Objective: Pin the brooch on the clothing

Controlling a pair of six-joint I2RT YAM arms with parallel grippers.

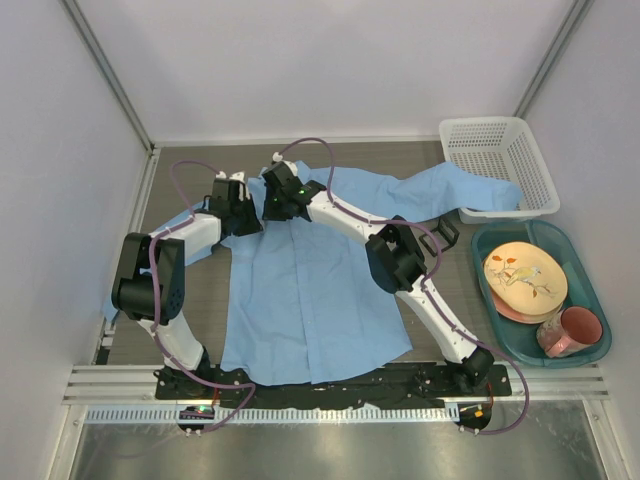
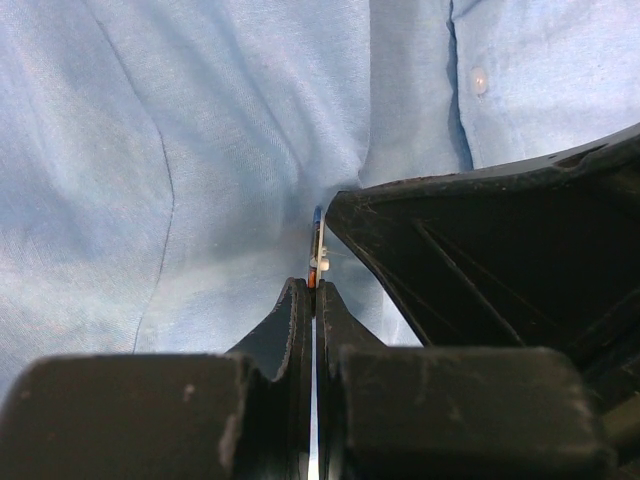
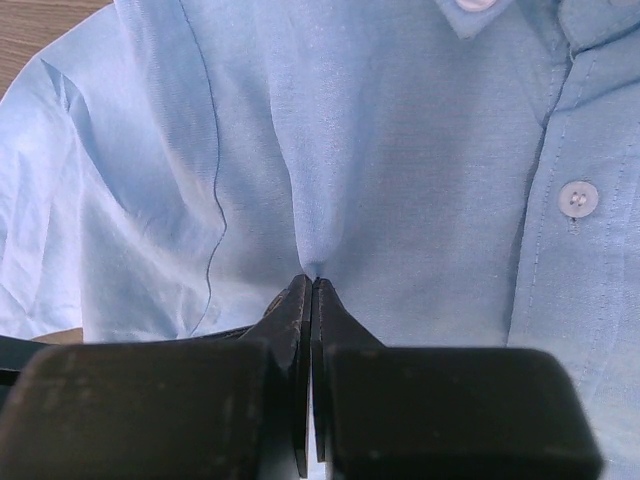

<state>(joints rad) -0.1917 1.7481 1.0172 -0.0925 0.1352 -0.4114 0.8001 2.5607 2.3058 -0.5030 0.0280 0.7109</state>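
**A:** Left end effector [image 2: 313, 288] first: fingers pressed together, pinching a thin edge-on sliver, orange and white. Reads as the brooch [image 2: 318, 252].

**B:** Where on the shirt [image 1: 310, 300]?

**A:** Shirt lies flat, front up, on the desk [image 1: 395, 158]. The brooch is at the shirt's upper chest, beside the button placket [image 3: 570, 260]. Touching the cloth or just off it, can't tell.

**B:** Right side?

**A:** Right end effector [image 3: 313, 285] is clamped on a small fold of shirt, tenting it up. My guess is it gives the pin a ridge to pass through, clear of the layer beneath.

**B:** Arm pose?

**A:** Both arms reach out over the shirt, elbows bent, wrists pitched down. The tips meet almost nose to nose at that fold. Pin not through yet, as far as I can see.
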